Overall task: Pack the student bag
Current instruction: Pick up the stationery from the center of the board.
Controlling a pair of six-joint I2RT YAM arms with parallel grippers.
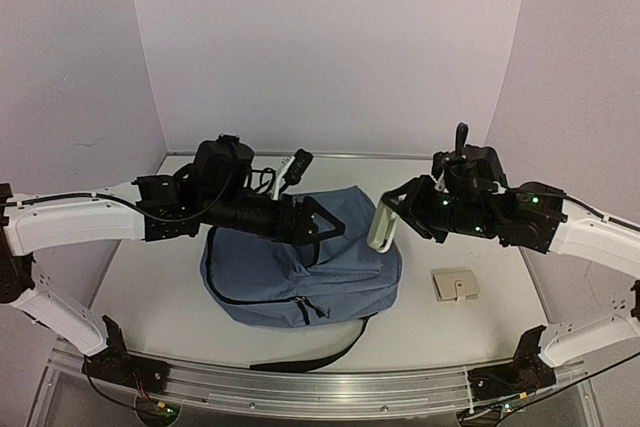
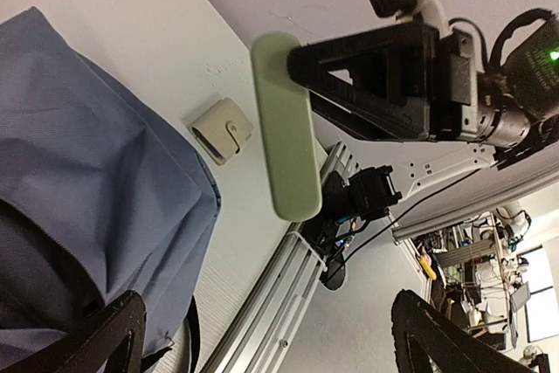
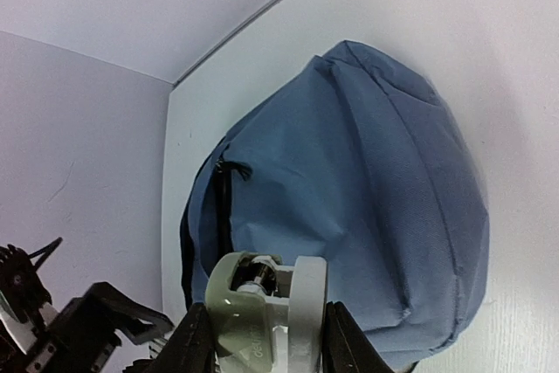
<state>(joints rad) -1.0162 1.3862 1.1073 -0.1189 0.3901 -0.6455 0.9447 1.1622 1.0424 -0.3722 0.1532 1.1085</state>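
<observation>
Student bag: I saw the dusty-blue student bag [image 1: 300, 267] lying flat near the middle of the bench [image 1: 150, 287]; it lay between my two arms, a little toward the left one; a black zipper curved along its near-left side; a black strap [image 1: 315, 359] trailed from its near edge toward the aluminium rail [image 1: 300, 387]

Left fingers: the left gripper [image 1: 322, 219] hung over the far part of the bag; its fingers stood wide apart with nothing between them; whether they touched the fabric I could not tell

Right fingers: the right gripper [image 1: 397, 209] had narrowed onto a pale green oblong object [image 2: 284, 128] and held it clear of the bench; in the top view the object hung downward from the fingers, over the bag's far right edge; my right wrist camera showed a white part beside the green one at its end; what the object was I could not tell

Facing: the two grippers pointed toward each other across the bag, near but apart; the left wrist camera looked straight at the held object

Wallet: a small beige wallet with a snap tab [image 1: 456, 286] lay flat on the bench to the right of the bag, apart from it, beneath my right arm
</observation>
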